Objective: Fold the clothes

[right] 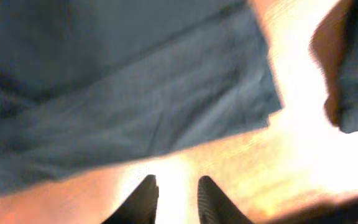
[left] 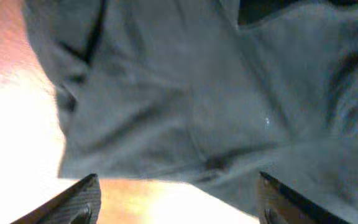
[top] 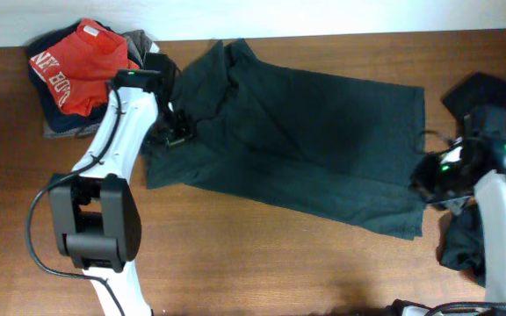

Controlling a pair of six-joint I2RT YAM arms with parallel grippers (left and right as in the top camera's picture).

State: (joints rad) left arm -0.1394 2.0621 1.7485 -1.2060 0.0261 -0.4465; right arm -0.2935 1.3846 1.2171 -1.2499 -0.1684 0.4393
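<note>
Dark grey cloth filled the middle of the top view. The dark grey shirt [top: 306,149] lay spread out on the wooden table [top: 235,254], a bit crumpled at its left end. The left gripper [top: 178,133] hung over that crumpled end. The right gripper [top: 427,180] sat just beside the shirt's right edge. A pile of clothes [top: 77,70] (red on top, with white letters) waited in the far left corner. More dark clothes [top: 490,98] lay around the right arm.

In the left wrist view, the 2 fingers [left: 79,202] stood wide apart above the shirt, with nothing between them.

In the right wrist view, the fingers [right: 143,199] were nearly together, with a thin gap and nothing in it. They were over bare table, just off the shirt's hem.

I think the right gripper could pinch only air if it closed before reaching the hem. The left gripper might grab too many layers in the crumpled part and make a lumpy fold. The dark clothes by the right arm were close enough to get dragged along.
</note>
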